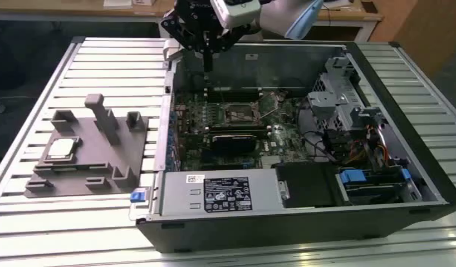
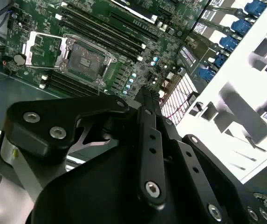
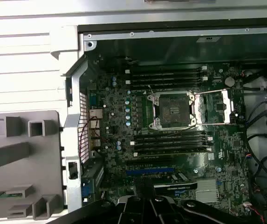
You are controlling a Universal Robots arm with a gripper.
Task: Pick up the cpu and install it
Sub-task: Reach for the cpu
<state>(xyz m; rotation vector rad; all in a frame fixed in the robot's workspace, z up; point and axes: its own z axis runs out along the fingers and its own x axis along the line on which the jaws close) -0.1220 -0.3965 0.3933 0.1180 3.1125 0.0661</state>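
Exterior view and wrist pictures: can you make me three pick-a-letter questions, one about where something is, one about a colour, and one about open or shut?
1. Where is the small flat square silver-topped cpu?
A) on the grey moulded plastic tray
B) on the floor
C) on a chair

2. What colour is the big circuit board inside the open black computer case?
A) red
B) green
C) white

3. How is the square metal-framed socket?
A) covered by a fan
B) holding a chip
C) open, dark centre bare

Answers:
1 A, it lies on the tray beside the case.
2 B, green shows in both wrist views.
3 C, its metal lid is swung aside.
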